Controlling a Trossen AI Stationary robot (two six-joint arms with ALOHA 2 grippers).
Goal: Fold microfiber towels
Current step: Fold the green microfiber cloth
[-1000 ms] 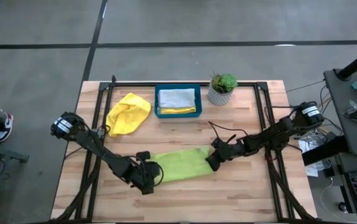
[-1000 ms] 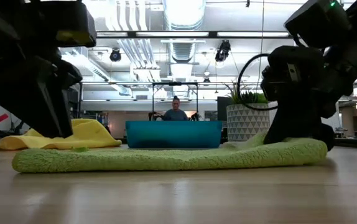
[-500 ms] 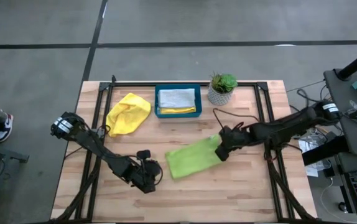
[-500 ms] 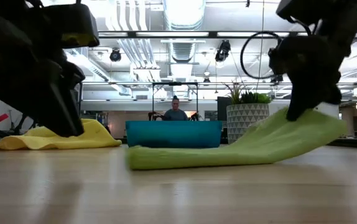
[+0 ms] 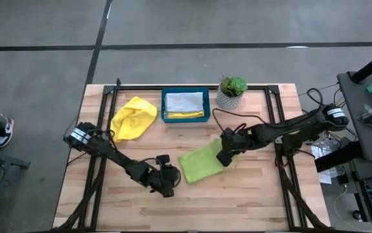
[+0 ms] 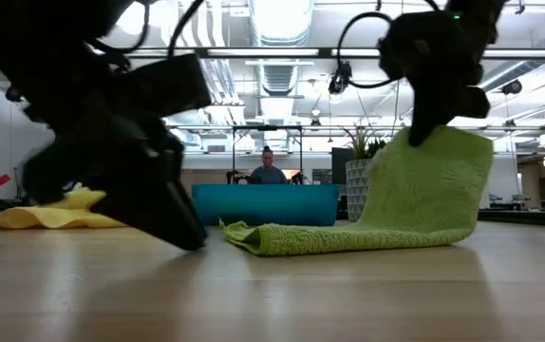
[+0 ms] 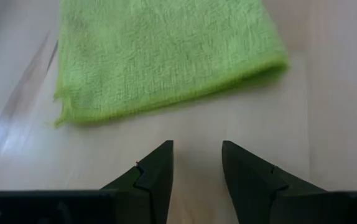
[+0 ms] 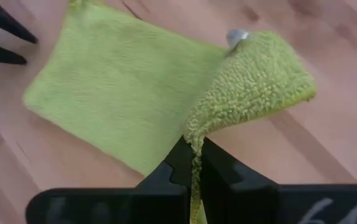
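Note:
A lime green microfiber towel (image 5: 201, 163) lies mid-table, its left part flat on the wood and its right end (image 6: 439, 161) raised. My right gripper (image 5: 223, 155) is shut on that raised end. My left gripper (image 5: 169, 182) stands open just off the towel's near left edge (image 7: 166, 102), low over the table with nothing between its fingers (image 7: 160, 163). A crumpled yellow towel (image 5: 134, 118) rests on the table at the far left. A grey towel (image 5: 185, 101) and a yellow one (image 5: 187, 114) lie in the teal tray (image 5: 163, 107). My right gripper pinches the green towel's right-hand edge (image 8: 197, 127) between its two fingers, which slant down from the table's right. The held end is lifted clear and curls over (image 8: 265, 68). The towel sags from there, and its left part (image 6: 263, 237) lies on the table.
A potted plant (image 5: 231, 92) stands right of the tray at the far edge. Black frame rails run along the table's left and right sides. Bare wood lies in front of the green towel. A person sits far off in the room behind.
My right gripper has risen and tipped up, lifting the green towel's right end; the towel's left end slid toward the table's right and the towel now stands shorter, bent upward. My left gripper has moved right and down, following the towel's left edge.

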